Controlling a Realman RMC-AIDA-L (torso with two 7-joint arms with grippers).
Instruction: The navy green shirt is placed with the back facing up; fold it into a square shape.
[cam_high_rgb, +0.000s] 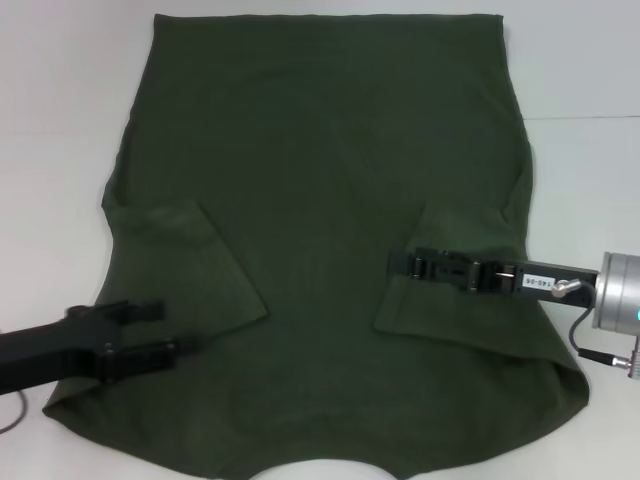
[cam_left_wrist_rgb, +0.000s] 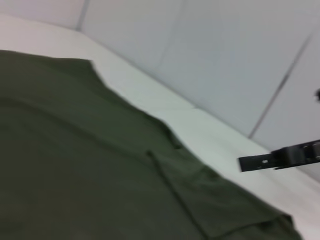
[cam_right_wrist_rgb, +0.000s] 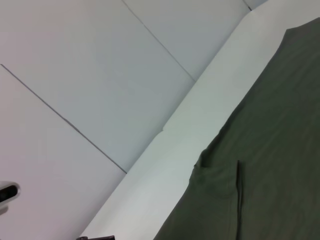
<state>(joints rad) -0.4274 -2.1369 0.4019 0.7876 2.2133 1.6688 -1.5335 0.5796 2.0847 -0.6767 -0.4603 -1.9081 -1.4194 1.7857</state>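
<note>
The navy green shirt (cam_high_rgb: 330, 220) lies flat, back up, covering most of the white table (cam_high_rgb: 60, 120), both sleeves already folded in. Left gripper (cam_high_rgb: 170, 330) hovers with released jaws at the near-left edge; right gripper (cam_high_rgb: 405, 264) over the right sleeve, can't tell its jaws. I'd pinch matching side edges and fold evenly so it ends up square.

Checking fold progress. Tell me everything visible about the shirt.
The shirt is dark green, soft matte fabric, plain side up, spread flat on the white table with the hem far from the robot. Both short sleeves are folded inward onto the body. The left gripper, open, is at the left sleeve; the right gripper lies over the right sleeve. The body is not yet folded.
</note>
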